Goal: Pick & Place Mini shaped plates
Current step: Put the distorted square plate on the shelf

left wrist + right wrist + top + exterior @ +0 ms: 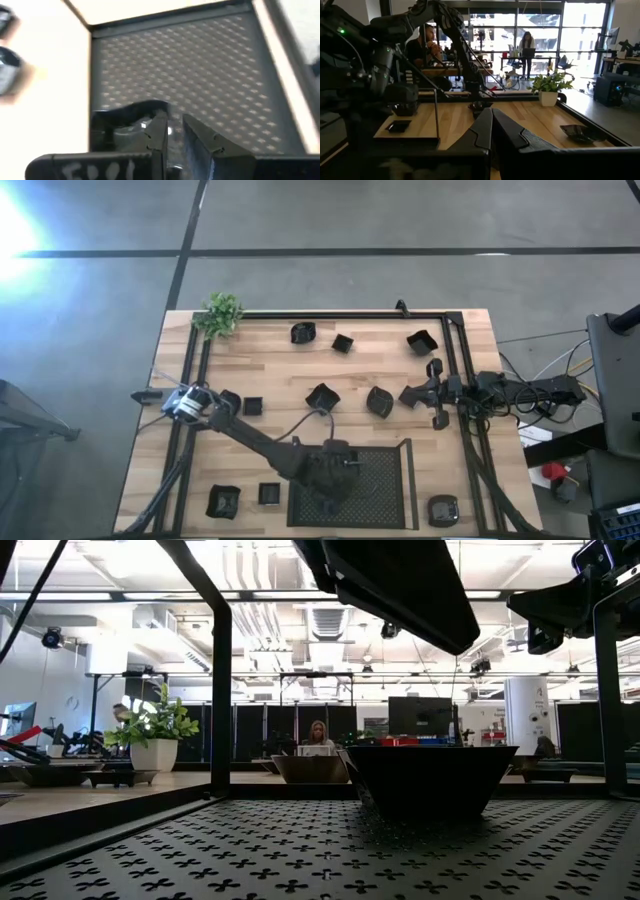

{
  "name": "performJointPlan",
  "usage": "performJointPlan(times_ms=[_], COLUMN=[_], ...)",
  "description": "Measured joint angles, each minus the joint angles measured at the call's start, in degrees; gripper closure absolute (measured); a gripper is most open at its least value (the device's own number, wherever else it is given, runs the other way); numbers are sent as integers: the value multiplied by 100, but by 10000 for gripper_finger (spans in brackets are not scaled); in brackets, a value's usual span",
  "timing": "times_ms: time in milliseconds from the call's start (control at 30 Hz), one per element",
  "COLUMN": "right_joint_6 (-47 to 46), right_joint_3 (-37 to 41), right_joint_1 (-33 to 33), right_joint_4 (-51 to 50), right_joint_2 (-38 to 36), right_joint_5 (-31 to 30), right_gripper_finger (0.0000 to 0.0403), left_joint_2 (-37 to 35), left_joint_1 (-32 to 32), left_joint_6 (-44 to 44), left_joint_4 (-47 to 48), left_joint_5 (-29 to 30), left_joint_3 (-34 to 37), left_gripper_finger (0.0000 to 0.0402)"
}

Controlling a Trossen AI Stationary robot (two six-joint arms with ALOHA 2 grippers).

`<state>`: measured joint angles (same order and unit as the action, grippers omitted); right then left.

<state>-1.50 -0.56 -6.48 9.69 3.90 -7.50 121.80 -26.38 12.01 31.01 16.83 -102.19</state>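
A: What could go wrong here?

B: The left pincer (172,137) hangs over the mesh tray (385,480), fingers slightly apart, with a mini plate (127,122) clear below their tips. It isn't pinched. If a finger catches the rim, the plate could tip or drag.

A: And the plate itself?

B: Glossy black, shallow, sitting low around the middle of the tray's far side. The right pincer (436,392) waits, pressed together, near the counter's (280,375) right edge.

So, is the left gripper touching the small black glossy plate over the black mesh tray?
No. In the low view the left gripper stands above the plate on the mesh tray, and a gap shows plainly.
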Motion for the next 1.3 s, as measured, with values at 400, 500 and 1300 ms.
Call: performJointPlan(times_ms=[400, 500, 1300], right_joint_6=[2, 2, 0], right_joint_3=[0, 0, 0], right_joint_1=[0, -2, -2], right_joint_4=[0, 0, -1], right_joint_2=[2, 2, 1], right_joint_5=[1, 1, 1], right_gripper_finger=[394, 394, 394], left_joint_2=[0, 0, 0], left_joint_1=[505, 659, 836], left_joint_6=[327, 692, 935], left_joint_4=[197, 452, 1207], left_joint_5=[1028, 1032, 697], left_joint_3=[-79, -76, 80], left_gripper_finger=[351, 351, 351])
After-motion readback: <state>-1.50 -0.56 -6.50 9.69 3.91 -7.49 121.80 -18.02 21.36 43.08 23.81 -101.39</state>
